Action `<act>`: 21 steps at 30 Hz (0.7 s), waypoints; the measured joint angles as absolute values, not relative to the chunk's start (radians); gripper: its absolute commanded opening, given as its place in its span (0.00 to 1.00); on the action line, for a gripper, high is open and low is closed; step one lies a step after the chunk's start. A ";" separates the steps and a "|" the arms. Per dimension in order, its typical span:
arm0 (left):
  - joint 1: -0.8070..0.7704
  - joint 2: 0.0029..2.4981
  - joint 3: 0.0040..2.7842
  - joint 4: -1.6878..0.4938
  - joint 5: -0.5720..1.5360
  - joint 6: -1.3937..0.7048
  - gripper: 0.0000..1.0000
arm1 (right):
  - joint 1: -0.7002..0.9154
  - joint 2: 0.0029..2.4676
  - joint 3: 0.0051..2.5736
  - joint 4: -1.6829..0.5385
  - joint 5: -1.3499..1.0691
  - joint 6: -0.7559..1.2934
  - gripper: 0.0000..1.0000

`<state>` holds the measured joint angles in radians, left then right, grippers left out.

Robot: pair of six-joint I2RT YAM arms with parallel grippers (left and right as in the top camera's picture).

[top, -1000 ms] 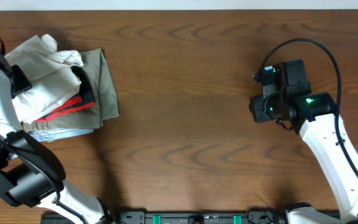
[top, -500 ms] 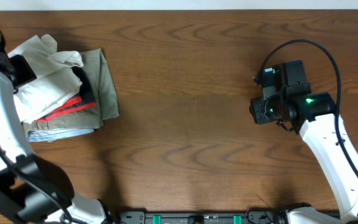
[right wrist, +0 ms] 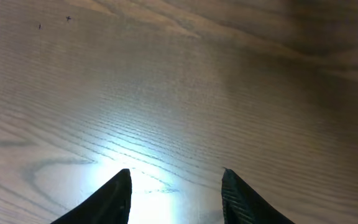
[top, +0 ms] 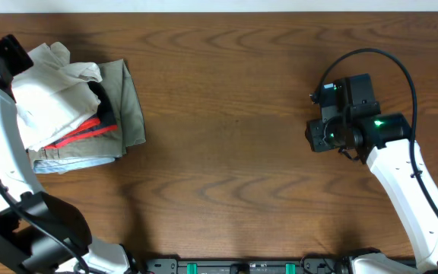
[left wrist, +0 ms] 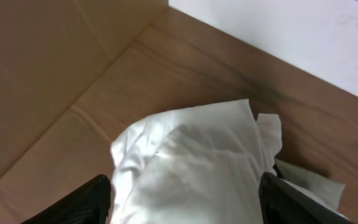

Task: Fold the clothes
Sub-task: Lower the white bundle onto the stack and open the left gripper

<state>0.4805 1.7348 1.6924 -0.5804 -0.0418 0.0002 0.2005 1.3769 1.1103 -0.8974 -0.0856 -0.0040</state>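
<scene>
Left arm's backed off toward the far-left corner, its hand (left wrist: 184,183) now spread wide over the white trousers (top: 52,103), crumpled atop the khaki garment (top: 130,106) at the table's (top: 226,129) far left. Thin, floppy stuff, so I'd pinch a hem edge. Right hand (right wrist: 176,180) is apart and empty.

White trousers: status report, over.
Left gripper open above white trousers. Right gripper open, empty, over table. Trousers bunched atop khaki garment and red-and-black garment.

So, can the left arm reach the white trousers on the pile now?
Probably yes. The left gripper hangs right over the white trousers, jaws open, and nothing lies between them. The trousers sit on top of the other clothes.
</scene>
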 measured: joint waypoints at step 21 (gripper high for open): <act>0.510 1.958 1.692 -0.550 0.067 0.019 0.27 | 0.200 1.377 1.110 -0.909 -0.086 0.007 0.44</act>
